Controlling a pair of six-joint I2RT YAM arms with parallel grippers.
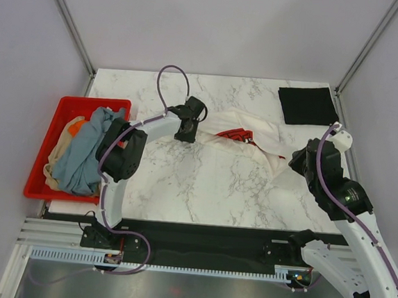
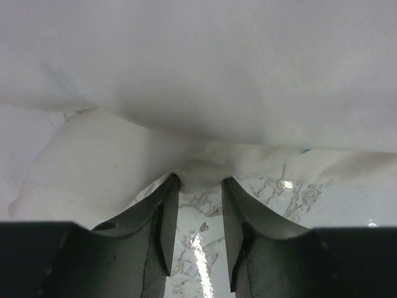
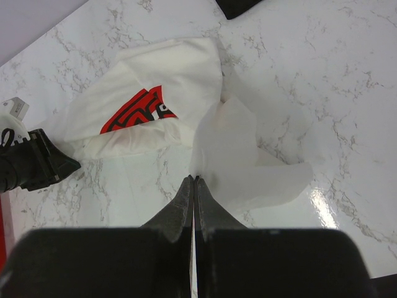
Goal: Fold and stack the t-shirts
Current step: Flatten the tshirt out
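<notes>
Our right gripper (image 3: 195, 181), shut, pinches the white shirt (image 3: 167, 74) between crate (image 1: 71, 101) and black shirt (image 1: 307, 105); left gripper (image 2: 200, 180) half-parted, grip unclear.

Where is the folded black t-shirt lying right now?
In the top view, the black t-shirt lies flat at the far right corner of the table, beyond the cream-white shirt.

Your left gripper (image 2: 200, 181) has its two dark fingers (image 2: 164, 230) standing apart, with a strip of the marble table (image 2: 197, 245) showing between them. The cream-white t-shirt (image 2: 205, 81) fills the upper view, and a fold of it bunches right at the fingertips.
</notes>
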